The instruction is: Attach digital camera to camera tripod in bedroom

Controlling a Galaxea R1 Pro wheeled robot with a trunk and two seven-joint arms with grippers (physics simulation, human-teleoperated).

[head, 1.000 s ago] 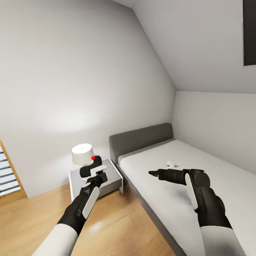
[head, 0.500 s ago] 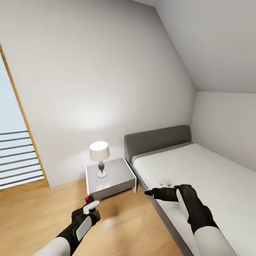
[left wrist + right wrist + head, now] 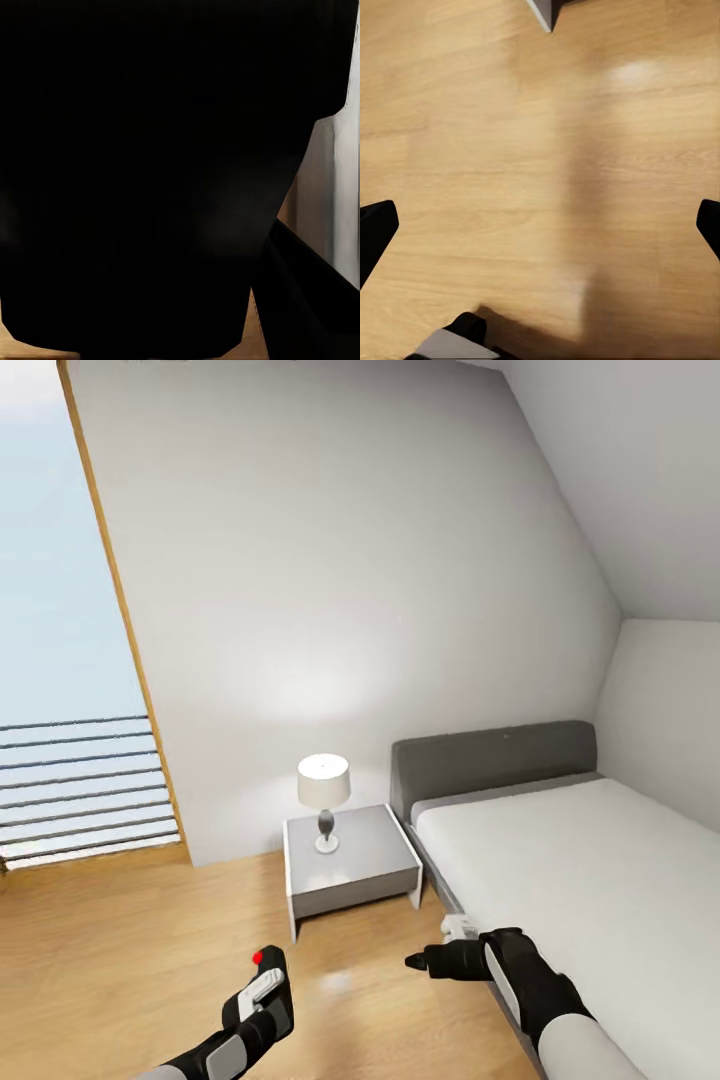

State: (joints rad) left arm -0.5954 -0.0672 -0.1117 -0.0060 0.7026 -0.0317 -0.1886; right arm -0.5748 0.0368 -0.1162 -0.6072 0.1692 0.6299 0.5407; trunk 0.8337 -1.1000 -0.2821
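A black boxy thing with a red dot on top, the digital camera, sits in my left gripper, low over the wood floor. In the left wrist view its black body blocks almost everything right in front of the lens. My right gripper hangs open beside the bed's near corner. Its two dark fingertips stand far apart over bare floor, with nothing between them. The camera tripod is in view at the bed's edge, just beside my right gripper.
A grey-framed white bed runs along the right. A grey nightstand with a white lamp stands beside its headboard. At the left, a wood-framed opening shows sky and a railing. Light plank floor lies ahead.
The whole picture has shifted right, so the view has turned left and the window opening has come in. Both arms have sunk lower in the picture, the left still holding the camera.
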